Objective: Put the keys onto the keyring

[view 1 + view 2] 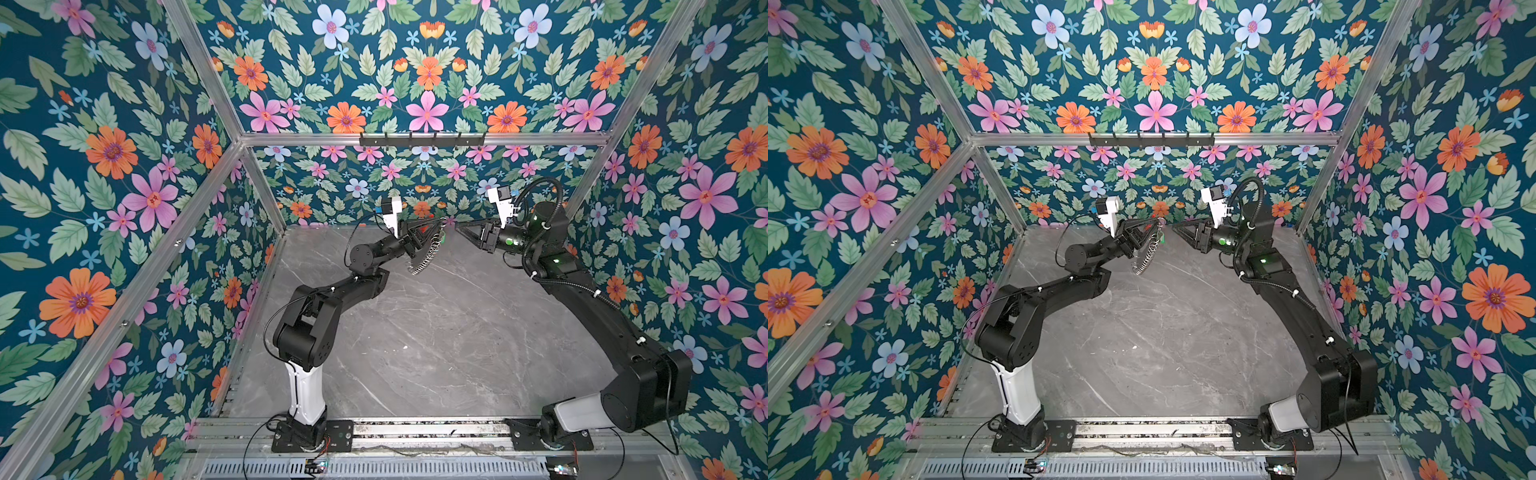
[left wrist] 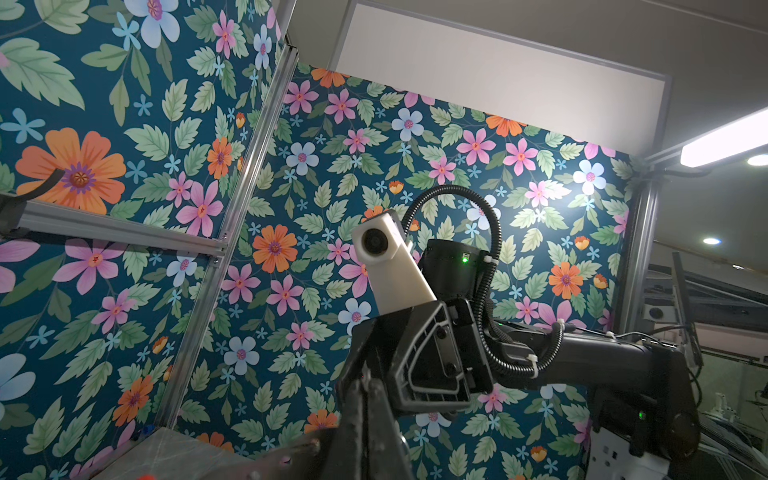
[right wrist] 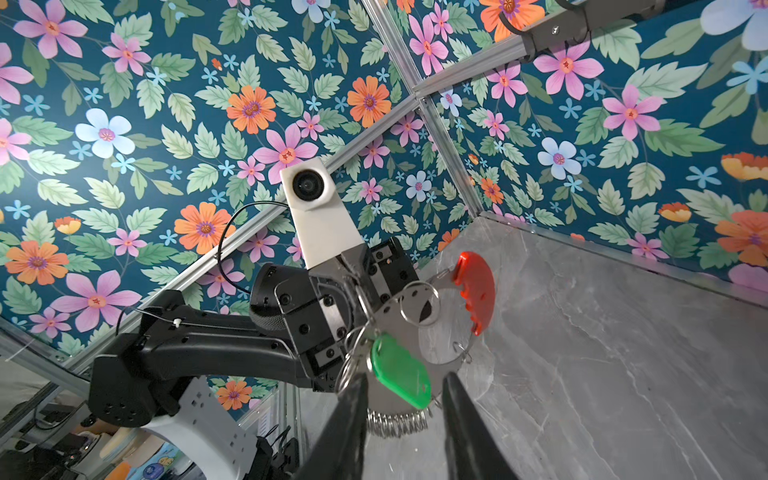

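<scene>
One keyring (image 3: 476, 291) gripped in left end effector (image 1: 439, 225), right end effector (image 1: 458, 228) parted, key (image 3: 401, 370) part-hidden

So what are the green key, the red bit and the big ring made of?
Green key head: likely plastic, smooth with a soft shine. Red arc: likely moulded plastic, flat even colour. Keyring: probably metal, grey with dull reflections.

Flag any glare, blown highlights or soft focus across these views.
Left wrist view: ceiling lamp blown out, glare patch on the floral wall, bottom edge blurred. Right wrist view: key and keyring sharp; right end effector dark and soft in the foreground. Both top views: even light, keyring tiny.
</scene>
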Motion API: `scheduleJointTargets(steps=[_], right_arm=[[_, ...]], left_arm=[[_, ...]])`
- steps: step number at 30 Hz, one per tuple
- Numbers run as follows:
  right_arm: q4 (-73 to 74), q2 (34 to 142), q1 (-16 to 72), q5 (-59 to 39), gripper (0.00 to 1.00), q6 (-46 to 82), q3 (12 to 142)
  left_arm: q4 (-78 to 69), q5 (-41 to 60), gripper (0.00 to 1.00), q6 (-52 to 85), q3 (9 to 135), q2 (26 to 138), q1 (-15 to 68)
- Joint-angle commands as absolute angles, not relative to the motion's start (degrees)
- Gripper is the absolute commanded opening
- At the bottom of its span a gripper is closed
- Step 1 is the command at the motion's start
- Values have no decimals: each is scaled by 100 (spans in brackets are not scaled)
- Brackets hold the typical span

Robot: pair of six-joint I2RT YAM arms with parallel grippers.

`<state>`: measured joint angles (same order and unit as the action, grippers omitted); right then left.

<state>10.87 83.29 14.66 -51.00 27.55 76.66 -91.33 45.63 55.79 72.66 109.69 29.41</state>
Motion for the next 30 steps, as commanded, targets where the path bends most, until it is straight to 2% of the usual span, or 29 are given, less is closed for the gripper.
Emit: scheduleJointTargets(steps=[1,11,19,21,24,27,30], right_arm=[[1779,8445,1501,-5329,30,3224,7765],[1679,8572,1722,-5352,25,3157,7899],[1640,8556,1723,-5327,8,3113,7833],[1605,8563,1723,-5326,1,3078,7854],[1322,8563,1730,-5268,0,2861,7942],[532,8568,1729,-5097,0,2214,8111],[-483,8593,1723,-4800,0,1355,8320]], left_arm=[[-9448,4638,0,5650,7271,10958,2971],[-9448,4639,0,5663,7311,10960,2979],[-9457,4636,0,5691,7339,10975,2979],[-9450,4653,0,5692,7361,10995,2979],[-9237,4883,0,5541,7418,11039,2979],[-8449,5287,5,4773,7259,10869,2962],[-7110,5421,17,3410,6946,10424,2905]])
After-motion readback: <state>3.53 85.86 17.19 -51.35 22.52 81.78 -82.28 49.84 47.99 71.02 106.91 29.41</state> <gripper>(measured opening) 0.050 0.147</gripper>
